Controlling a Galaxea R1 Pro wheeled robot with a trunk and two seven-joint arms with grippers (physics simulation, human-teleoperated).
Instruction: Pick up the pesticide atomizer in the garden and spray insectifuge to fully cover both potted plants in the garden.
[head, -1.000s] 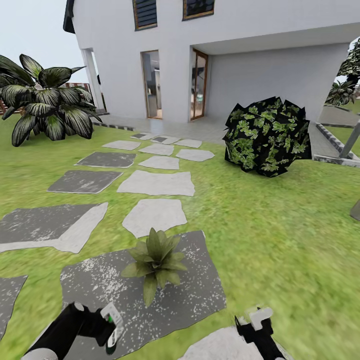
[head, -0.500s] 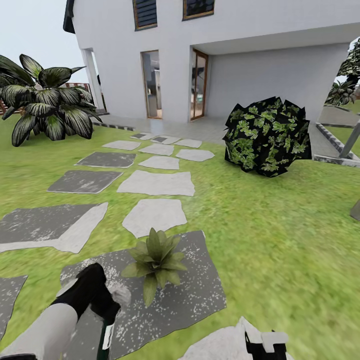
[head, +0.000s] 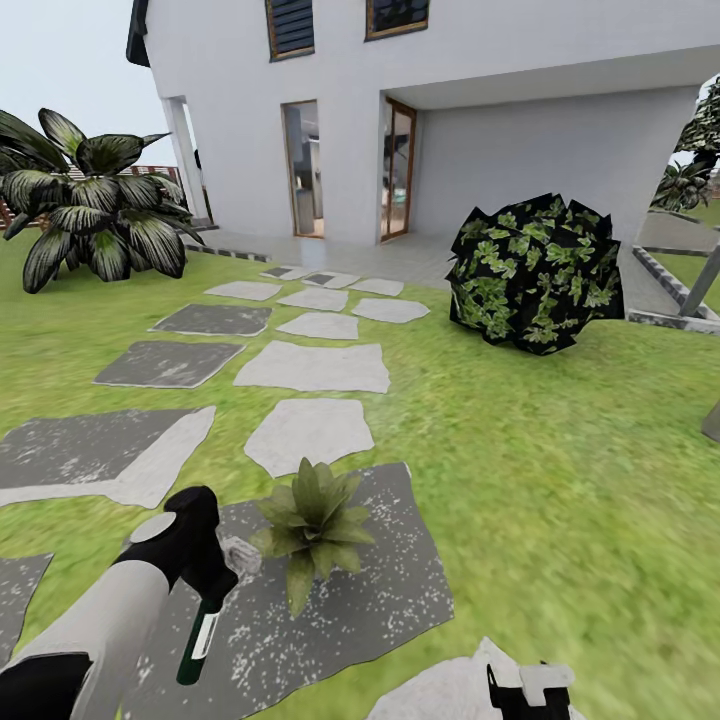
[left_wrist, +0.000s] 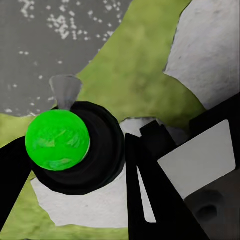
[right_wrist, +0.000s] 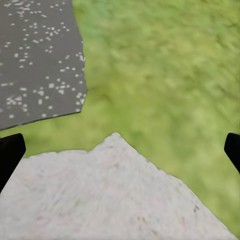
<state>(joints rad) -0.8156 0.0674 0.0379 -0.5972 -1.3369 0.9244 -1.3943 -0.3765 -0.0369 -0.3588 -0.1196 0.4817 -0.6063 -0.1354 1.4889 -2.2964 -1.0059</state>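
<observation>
One potted plant (head: 312, 520), a low rosette of broad pointed green leaves, stands on a dark speckled stepping stone (head: 370, 590) just ahead of me. My left gripper (head: 208, 585) is shut on the pesticide atomizer (head: 197, 640). The dark green bottle with its white label hangs downward, and its pale trigger head (head: 240, 556) sits close to the plant's left side. In the left wrist view the atomizer's bright green round end (left_wrist: 57, 140) faces the camera between the dark fingers (left_wrist: 150, 165). My right gripper (head: 530, 692) is low at the bottom edge, open (right_wrist: 120, 152) over a pale stone (right_wrist: 110, 195).
Grey stepping stones (head: 310, 430) lead across the lawn (head: 560, 470) to a white house (head: 470, 150). A big broad-leaved plant (head: 95, 215) stands at the back left. A dark leafy bush (head: 530, 272) stands at the right.
My left arm has risen and reached forward with the atomizer, bringing its trigger head next to the plant. The right gripper has sunk lower in the head view.
</observation>
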